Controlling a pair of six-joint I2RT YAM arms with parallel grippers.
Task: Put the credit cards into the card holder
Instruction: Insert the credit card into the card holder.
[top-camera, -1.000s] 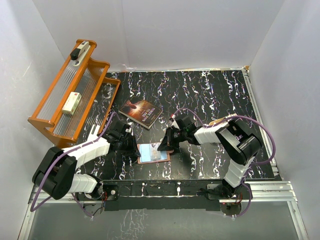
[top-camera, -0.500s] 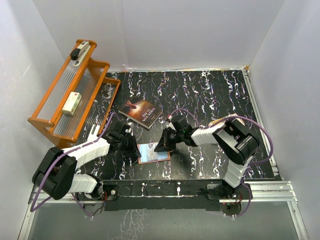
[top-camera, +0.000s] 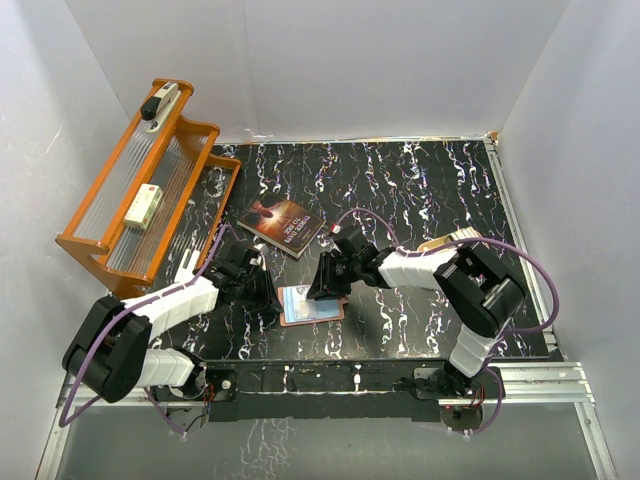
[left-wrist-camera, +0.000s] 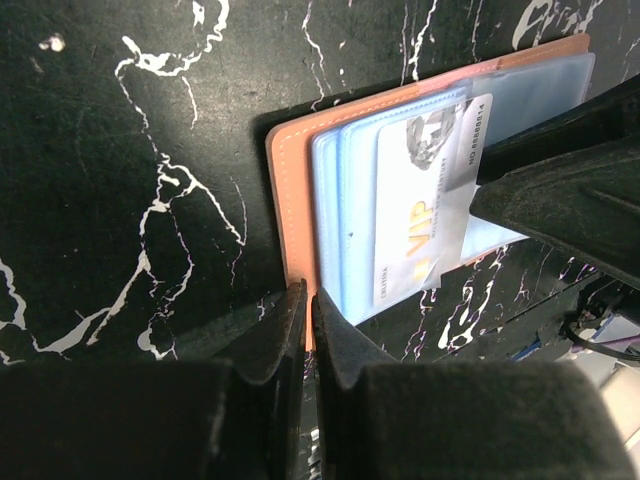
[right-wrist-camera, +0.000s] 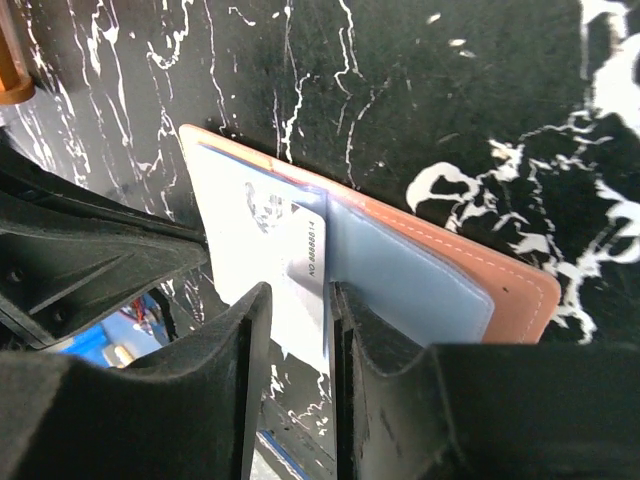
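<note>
Left wrist view: left hand (left-wrist-camera: 308, 315) clamps the edge of the card holder (left-wrist-camera: 290, 200); right hand (right-wrist-camera: 300, 298) is open at the credit card (left-wrist-camera: 420, 200), half inside it.

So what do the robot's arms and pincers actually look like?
The left arm and the right arm are both made of chunky black joints linked by smooth white shells. A thin purple cable loops loosely along each one. The left gripper and the right gripper each end in two matt black, wedge-shaped fingers. I can't see any markings on them.
</note>
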